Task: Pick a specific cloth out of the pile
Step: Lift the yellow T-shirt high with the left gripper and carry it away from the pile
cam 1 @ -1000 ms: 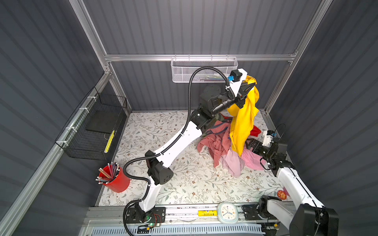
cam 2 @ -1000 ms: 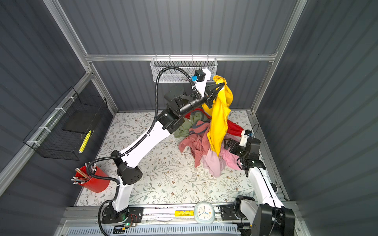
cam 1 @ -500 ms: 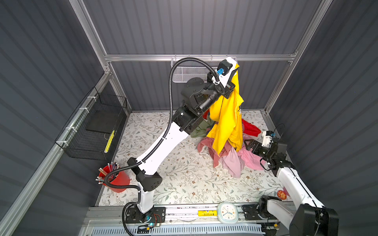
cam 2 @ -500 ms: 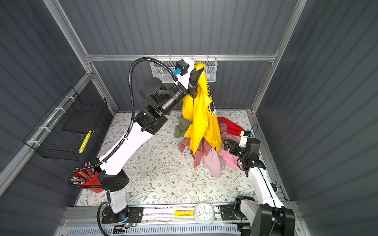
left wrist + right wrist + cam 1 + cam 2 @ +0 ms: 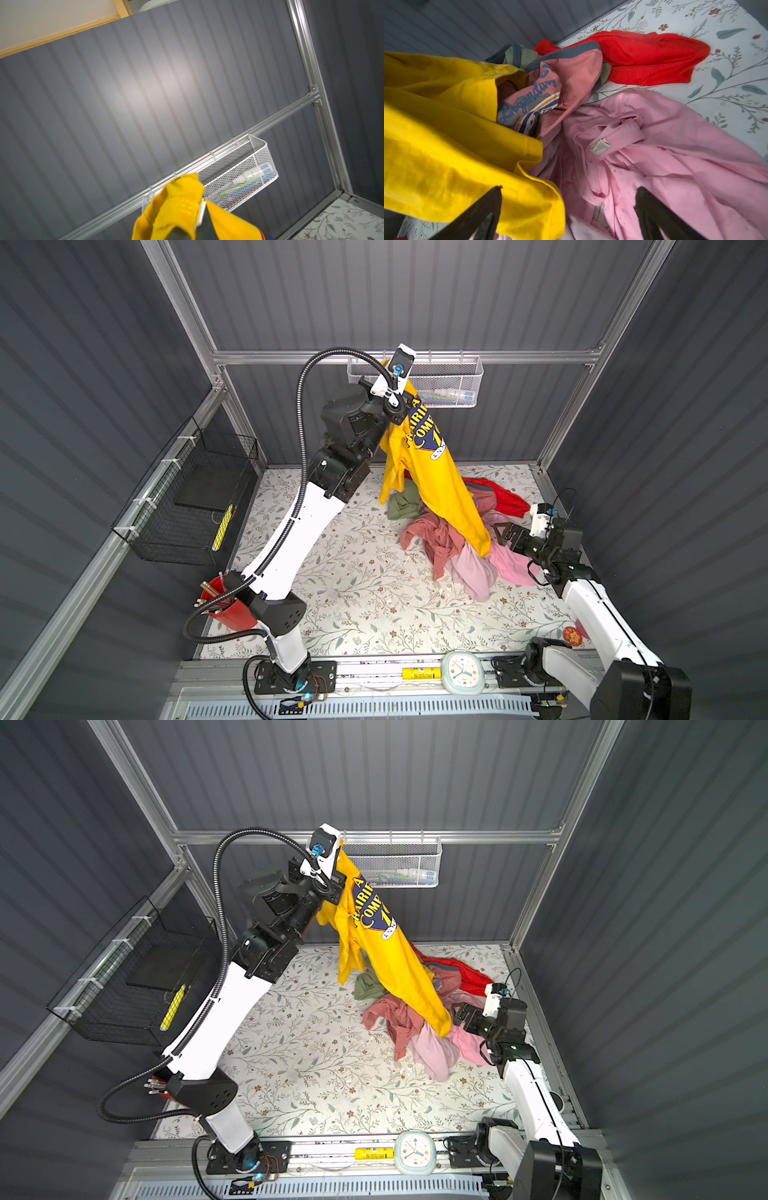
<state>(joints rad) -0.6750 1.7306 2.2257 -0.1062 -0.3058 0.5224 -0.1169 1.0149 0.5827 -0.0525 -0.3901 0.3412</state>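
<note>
The left gripper is clenched on a bunched fold of the cloth. Over the last second it has carried that fold higher and away from the right edge of the desk, toward the middle of the back edge. It now sits up in front of the white wire basket.

A second ago the yellow shirt hung as a narrow bunch straight over the pile. Now it is stretched on a slant, opened enough that its navy and white emblem faces the top views.

Its lower hem has not come free. It is draped on the heap near the back right corner, over the salmon-pink shirt and the light pink garment. The red garment and the olive green piece lie beside it, still on the desk.

The right gripper has not moved. Its fingers are spread wide and empty, low at the right side of the heap. The yellow hem lies just beside one of them, but I cannot tell whether they touch.

For the task, the right garment has been singled out and most of it is lifted, and no other piece appears to be rising with it. The pick is not finished until the trailing hem leaves the heap. That probably calls for more travel toward the left side of the desk. The risk, as I judge it, is the hem dragging the salmon-pink shirt along.
</note>
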